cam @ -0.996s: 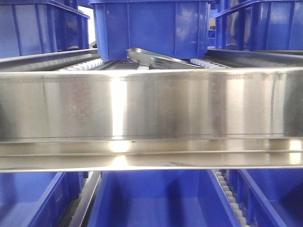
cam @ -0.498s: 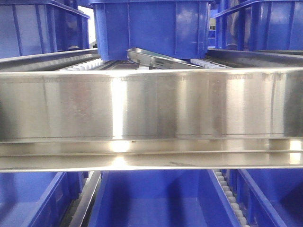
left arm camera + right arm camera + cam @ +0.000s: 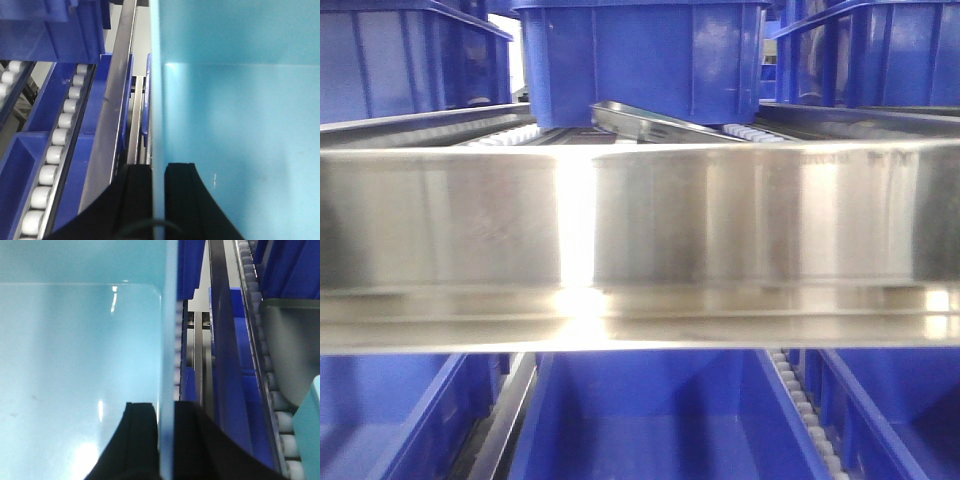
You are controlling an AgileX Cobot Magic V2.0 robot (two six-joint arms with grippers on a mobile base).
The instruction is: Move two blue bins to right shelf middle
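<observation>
Both wrist views show me holding one blue bin by opposite side walls. My left gripper (image 3: 158, 167) is shut on its left wall, with the bin's pale blue inside (image 3: 240, 125) spreading to the right. My right gripper (image 3: 166, 405) is shut on the right wall, and the bin's inside (image 3: 75, 340) lies to the left. The front view has neither gripper in it. There, another blue bin (image 3: 640, 60) stands on the upper shelf level at centre, and a blue bin (image 3: 640, 420) lies open below the steel beam.
A wide steel shelf beam (image 3: 720, 230) crosses the front view at mid height. More blue bins flank it at top left (image 3: 410, 60) and top right (image 3: 870, 50). White roller tracks (image 3: 55, 145) (image 3: 260, 325) and steel rails (image 3: 112, 115) run beside the held bin. A grey tray (image 3: 292, 345) sits on the right rollers.
In the front view the shelf beam now looks blurred and sits slightly higher in frame, and the upper centre bin has stayed in about the same place. The view is moving relative to the shelf.
</observation>
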